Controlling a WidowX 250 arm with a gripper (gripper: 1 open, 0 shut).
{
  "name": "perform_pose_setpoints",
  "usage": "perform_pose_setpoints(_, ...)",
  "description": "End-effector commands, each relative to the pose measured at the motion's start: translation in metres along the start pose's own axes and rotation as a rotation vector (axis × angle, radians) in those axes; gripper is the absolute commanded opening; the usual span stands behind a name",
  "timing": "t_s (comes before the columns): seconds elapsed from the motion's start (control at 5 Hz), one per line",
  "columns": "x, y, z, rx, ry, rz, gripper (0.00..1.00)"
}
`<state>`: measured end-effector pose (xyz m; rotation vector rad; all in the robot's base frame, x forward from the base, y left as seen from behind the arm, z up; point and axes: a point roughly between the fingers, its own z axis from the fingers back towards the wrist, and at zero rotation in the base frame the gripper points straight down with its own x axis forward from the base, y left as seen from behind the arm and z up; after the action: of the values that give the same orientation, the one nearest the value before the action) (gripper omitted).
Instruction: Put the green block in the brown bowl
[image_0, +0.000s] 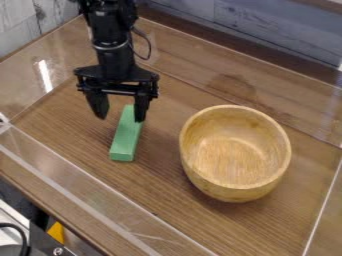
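One green block (126, 138) lies lengthwise on the wooden table (100, 195), to the left of the one brown bowl (234, 152) in the view and apart from it; its far end is close to the one black gripper (118, 108), whose fingers are spread wide and hold nothing. No writing can be read on block, bowl or gripper; the arm (110, 18) is cut off by the top edge, and the dark cables (16, 240) at the lower left run out of view, too partly shown to count.
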<state>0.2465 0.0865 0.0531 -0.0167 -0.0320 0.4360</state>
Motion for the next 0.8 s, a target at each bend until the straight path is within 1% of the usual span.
perform_pose_setpoints(0.0,0.003,-0.001,0.001,0.006,-0.021,-0.003,1.00)
perform_pose_setpoints(0.6,0.002,0.001,-0.013,0.017,-0.007,0.024,1.00)
